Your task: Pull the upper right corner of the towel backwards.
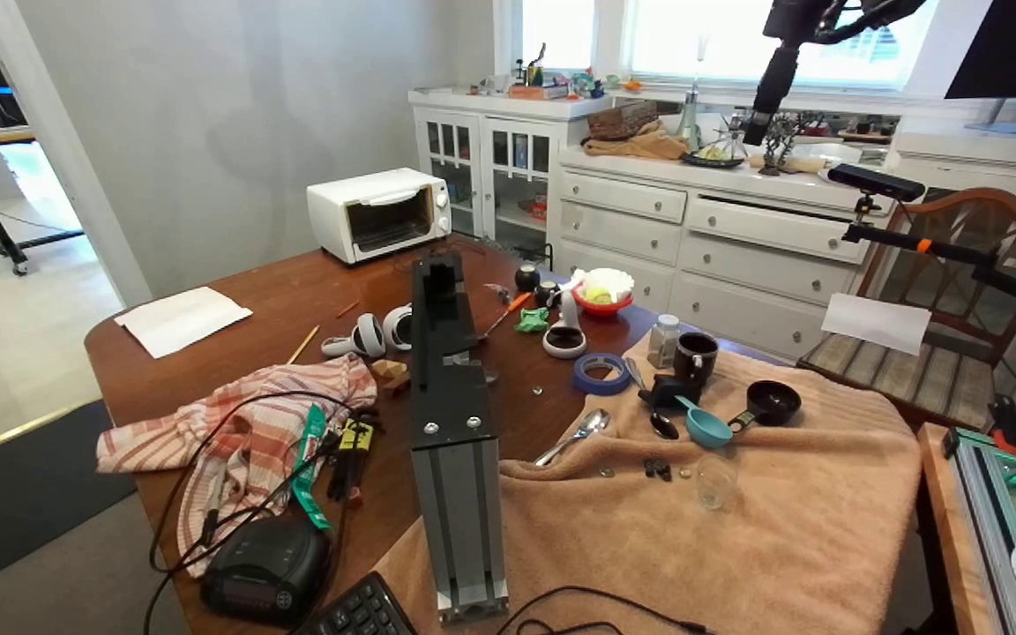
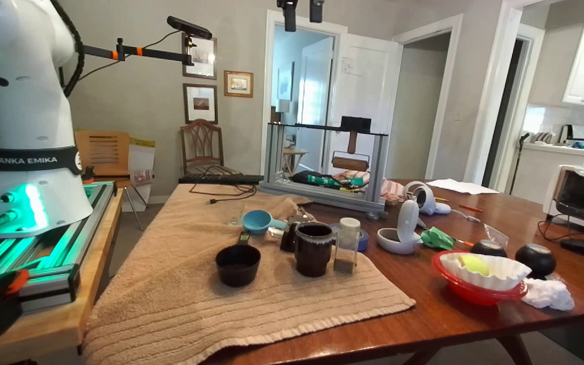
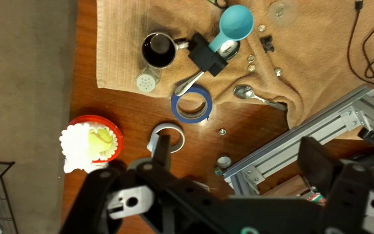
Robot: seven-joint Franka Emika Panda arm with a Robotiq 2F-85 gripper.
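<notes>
Black two-fingered tool [image 3: 236, 149], its jaws wide apart, high above a brown wooden table [image 3: 135, 104].
Outward in the wrist view: a white ringed controller [image 3: 177, 147], a round roll of blue tape [image 3: 174, 105], then the large plain tan cloth towel [image 3: 317, 48], spread over the table, bearing a dark brown glazed mug [image 3: 158, 58], a turquoise plastic scoop [image 3: 236, 22] and a clear white-lidded shaker [image 3: 146, 82].
</notes>
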